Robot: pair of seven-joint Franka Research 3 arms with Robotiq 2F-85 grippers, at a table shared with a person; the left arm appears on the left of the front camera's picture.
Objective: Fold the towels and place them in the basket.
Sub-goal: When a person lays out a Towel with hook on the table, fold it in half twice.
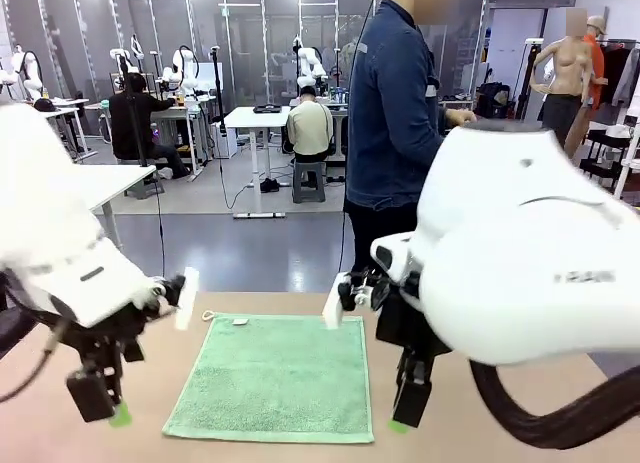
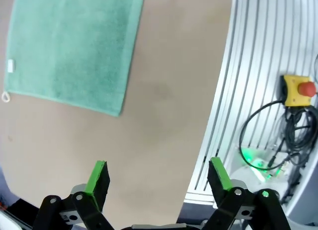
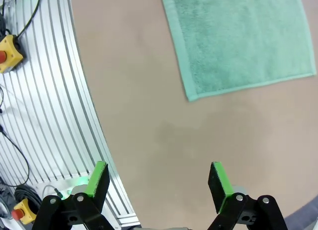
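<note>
Left gripper spread wide, empty, right gripper likewise, mint towel flat between

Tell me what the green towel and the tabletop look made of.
Towel: soft terry cloth, probably cotton. It is mint green and matte, with a fuzzy pile and flat hemmed edges.
Table: smooth, matte brown top with no grain showing. It could be laminate or a mat; the look leaves that open.
</note>
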